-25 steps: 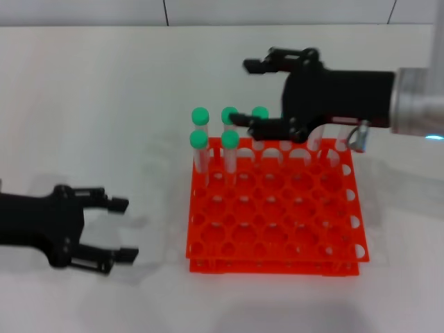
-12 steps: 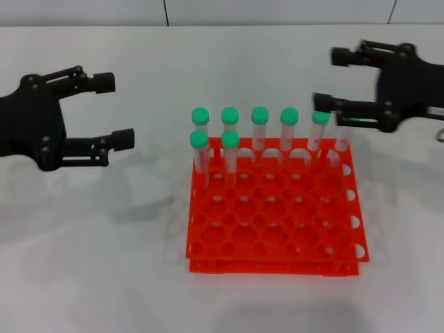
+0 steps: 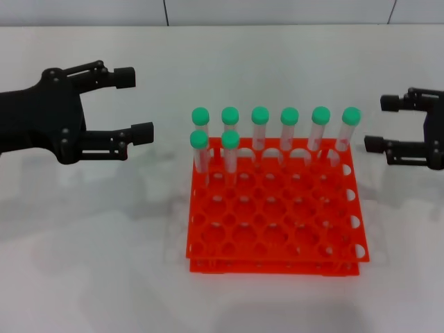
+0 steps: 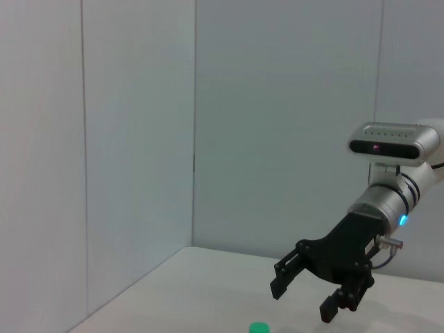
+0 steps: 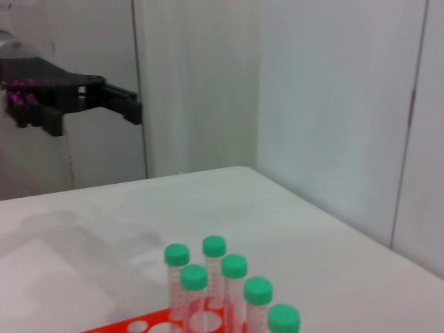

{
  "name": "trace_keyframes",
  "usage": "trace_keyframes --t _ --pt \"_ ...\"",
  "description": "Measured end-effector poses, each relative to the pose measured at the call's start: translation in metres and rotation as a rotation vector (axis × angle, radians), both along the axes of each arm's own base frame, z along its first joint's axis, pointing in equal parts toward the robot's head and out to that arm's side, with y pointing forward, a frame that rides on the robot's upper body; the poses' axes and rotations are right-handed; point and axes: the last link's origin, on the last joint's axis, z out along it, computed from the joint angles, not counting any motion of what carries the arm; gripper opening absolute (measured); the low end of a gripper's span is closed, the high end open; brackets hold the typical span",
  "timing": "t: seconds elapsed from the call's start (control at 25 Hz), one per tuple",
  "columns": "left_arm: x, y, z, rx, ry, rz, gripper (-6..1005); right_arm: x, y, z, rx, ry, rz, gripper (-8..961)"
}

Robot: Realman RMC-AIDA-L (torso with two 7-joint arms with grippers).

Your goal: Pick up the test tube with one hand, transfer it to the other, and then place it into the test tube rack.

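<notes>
Black left gripper (image 3: pixel 143 103) hangs above the white table (image 3: pixel 90 229), left of the rack, jaws released and empty. Orange test tube rack (image 3: pixel 274 222) holds eight green-capped tubes: six along the far row, two in the next row at its left. No tube lies loose; the test tube (image 3: pixel 349 128), judged last placed, stands at far right. Right gripper (image 3: pixel 378 125), jaws released, waits right of it. Placement appears complete.

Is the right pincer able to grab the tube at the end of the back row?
Probably yes. The right pincer is open, empty and beside that test tube, with nothing between them.
</notes>
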Motion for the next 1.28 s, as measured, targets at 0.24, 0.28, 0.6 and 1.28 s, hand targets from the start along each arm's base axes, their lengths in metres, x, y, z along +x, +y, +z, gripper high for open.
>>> trace_keyframes --t 0.24,0.28,0.6,1.28 --pt "0.0 -0.003 -0.005 -0.029 -0.009 -0.002 890 0.001 -0.008 0.002 -0.02 -0.003 0.014 726" --pt "0.0 -0.003 -0.006 -0.033 -0.01 -0.001 890 0.0 -0.009 0.002 -0.023 -0.003 0.016 726" --pt "0.001 -0.005 -0.011 -0.075 -0.002 0.012 890 0.0 -0.011 0.001 -0.035 -0.002 0.02 724" --pt "0.004 -0.007 -0.014 -0.115 0.006 0.013 889 -0.001 -0.015 0.001 -0.062 -0.004 0.028 724"
